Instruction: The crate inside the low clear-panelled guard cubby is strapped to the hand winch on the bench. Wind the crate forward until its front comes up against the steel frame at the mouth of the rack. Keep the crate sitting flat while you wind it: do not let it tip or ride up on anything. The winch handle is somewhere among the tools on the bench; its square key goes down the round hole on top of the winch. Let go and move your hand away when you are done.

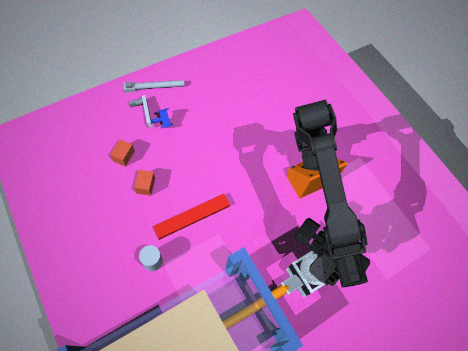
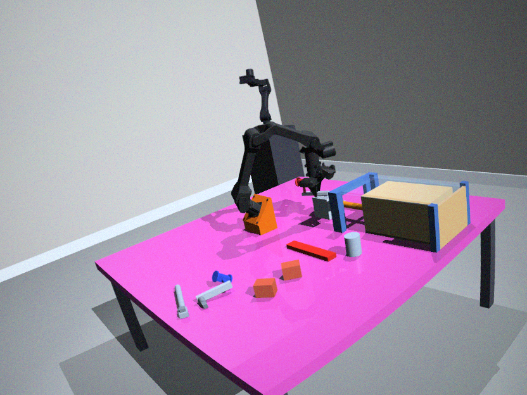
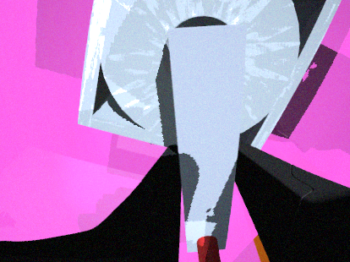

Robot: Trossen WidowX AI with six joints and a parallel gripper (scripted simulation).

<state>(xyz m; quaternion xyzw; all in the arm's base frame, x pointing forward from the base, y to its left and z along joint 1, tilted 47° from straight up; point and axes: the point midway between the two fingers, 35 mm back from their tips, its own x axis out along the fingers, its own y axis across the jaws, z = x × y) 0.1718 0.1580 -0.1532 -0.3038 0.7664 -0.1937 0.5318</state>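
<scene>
The grey winch (image 1: 308,276) (image 2: 323,207) (image 3: 132,68) stands in front of the blue steel frame (image 1: 253,288) (image 2: 336,213). A grey handle arm (image 3: 208,121) sits in the winch's top hole, with a red knob (image 2: 299,180) (image 3: 211,258) at its outer end. My gripper (image 2: 308,184) (image 3: 203,150) is shut on the handle arm, beside the winch on the side towards the robot base. The tan crate (image 1: 175,328) (image 2: 395,213) sits flat inside the clear guard. An orange strap (image 1: 242,316) (image 2: 351,203) runs from it to the winch. A gap shows between the crate's front and the frame.
A grey bar (image 1: 154,85) (image 2: 180,300), a grey crank (image 1: 146,111) (image 2: 213,292) with a blue grip (image 1: 163,117) (image 2: 222,276), two orange cubes (image 1: 121,152) (image 1: 144,181), a red bar (image 1: 191,215) (image 2: 311,250) and a grey cylinder (image 1: 150,256) (image 2: 352,244) lie on the pink bench.
</scene>
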